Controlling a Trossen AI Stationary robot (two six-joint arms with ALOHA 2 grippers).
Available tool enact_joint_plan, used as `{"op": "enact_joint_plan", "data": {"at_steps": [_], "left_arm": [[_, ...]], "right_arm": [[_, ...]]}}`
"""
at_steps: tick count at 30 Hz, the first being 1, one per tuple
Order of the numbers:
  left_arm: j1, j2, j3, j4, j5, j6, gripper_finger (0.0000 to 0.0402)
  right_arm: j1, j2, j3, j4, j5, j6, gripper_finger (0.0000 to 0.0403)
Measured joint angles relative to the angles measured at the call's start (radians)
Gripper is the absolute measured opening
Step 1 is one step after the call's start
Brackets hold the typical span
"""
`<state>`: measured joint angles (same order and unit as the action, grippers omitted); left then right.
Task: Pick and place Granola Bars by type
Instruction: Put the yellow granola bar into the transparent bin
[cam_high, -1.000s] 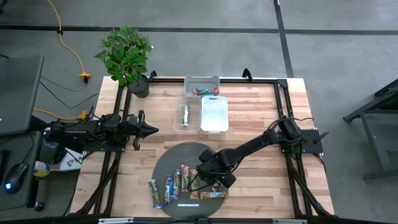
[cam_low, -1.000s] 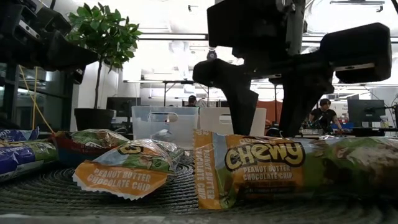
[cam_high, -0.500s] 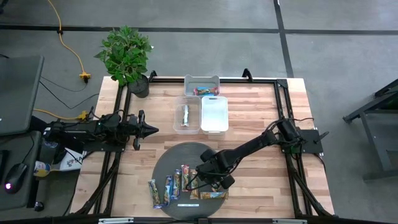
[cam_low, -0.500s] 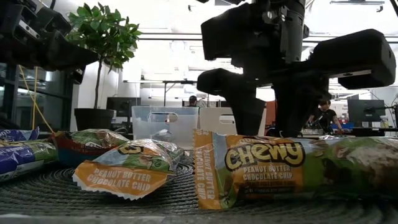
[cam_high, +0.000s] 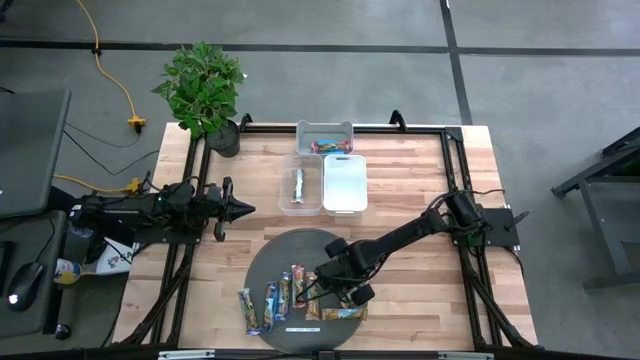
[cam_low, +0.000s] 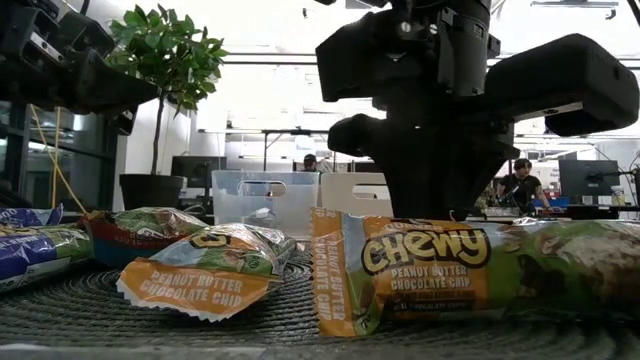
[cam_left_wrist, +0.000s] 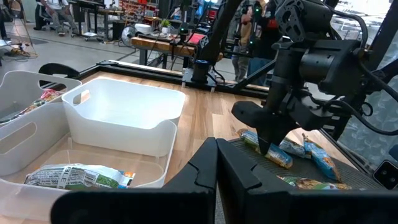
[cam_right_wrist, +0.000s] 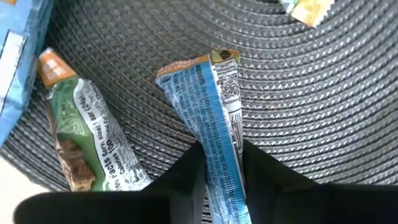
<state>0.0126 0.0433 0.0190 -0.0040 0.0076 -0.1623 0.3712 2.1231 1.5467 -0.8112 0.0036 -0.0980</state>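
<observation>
Overhead, largest first: pale wooden table, carrying a round dark woven mat near its front edge and, behind it, a clear plastic bin side by side with a white plastic bin. Third, smaller grey bin behind those two.

Left arm parked at the table's left side, well apart from the mat; left gripper fully closed on nothing, pointing toward the bins.

Right arm stretched diagonally from the table's right side down onto the mat. Right gripper low over the row of foil-wrapped granola bars. Jaws standing about half open a second ago, now closing on both long edges of a blue-wrapped granola bar. Judged meaning: grasp being made, bar not yet lifted, carry to a bin still ahead.

Blue-wrapped bar flat on the mat, near the right end of the row. Long axis in line with the gripper's reach, running straight out from between the fingers; free crimped end, with an orange-brown tip, pointing away from the wrist. Printed back panel and seam facing up, front face down.

Just beside it, apart from the fingers: green-wrapped granola bar, angled slightly away. One orange-and-green peanut butter bar lying crosswise at the mat's front edge, right of the row. One bar already in the clear bin, another in the grey bin.
</observation>
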Motion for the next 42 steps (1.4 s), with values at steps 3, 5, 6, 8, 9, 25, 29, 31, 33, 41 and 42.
{"op": "enact_joint_plan", "data": {"at_steps": [3, 5, 6, 8, 9, 25, 29, 31, 33, 41, 42], "left_arm": [[0.000, 0.000, 0.000, 0.000, 0.000, 0.000, 0.0000], [0.000, 0.000, 0.000, 0.000, 0.000, 0.000, 0.0000], [0.000, 0.000, 0.000, 0.000, 0.000, 0.000, 0.0000], [0.000, 0.000, 0.000, 0.000, 0.000, 0.000, 0.0000], [0.000, 0.000, 0.000, 0.000, 0.000, 0.000, 0.0000], [0.000, 0.000, 0.000, 0.000, 0.000, 0.000, 0.0000], [0.000, 0.000, 0.000, 0.000, 0.000, 0.000, 0.0000], [0.000, 0.000, 0.000, 0.000, 0.000, 0.000, 0.0000], [0.000, 0.000, 0.000, 0.000, 0.000, 0.000, 0.0000], [0.000, 0.000, 0.000, 0.000, 0.000, 0.000, 0.0000], [0.000, 0.000, 0.000, 0.000, 0.000, 0.000, 0.0000]], "right_arm": [[-0.009, -0.001, 0.002, -0.004, -0.014, 0.059, 0.0058], [-0.019, -0.001, 0.017, -0.026, -0.037, 0.095, 0.0051], [-0.025, -0.001, 0.025, -0.036, -0.044, 0.107, 0.0049], [-0.041, -0.001, 0.047, -0.055, -0.068, 0.135, 0.0045], [-0.049, -0.001, 0.062, -0.070, -0.077, 0.149, 0.0044], [-0.271, -0.001, 0.392, 0.012, -0.709, 0.419, 0.0043], [-0.308, -0.001, 0.430, 0.194, -0.878, 0.500, 0.0043], [-0.318, -0.001, 0.437, 0.284, -0.919, 0.544, 0.0044], [-0.323, -0.002, 0.437, 0.360, -0.938, 0.570, 0.0045], [-0.358, -0.002, 0.437, 0.443, -0.893, 0.571, 0.0037], [-0.363, -0.002, 0.437, 0.443, -0.873, 0.571, 0.0036]]}}
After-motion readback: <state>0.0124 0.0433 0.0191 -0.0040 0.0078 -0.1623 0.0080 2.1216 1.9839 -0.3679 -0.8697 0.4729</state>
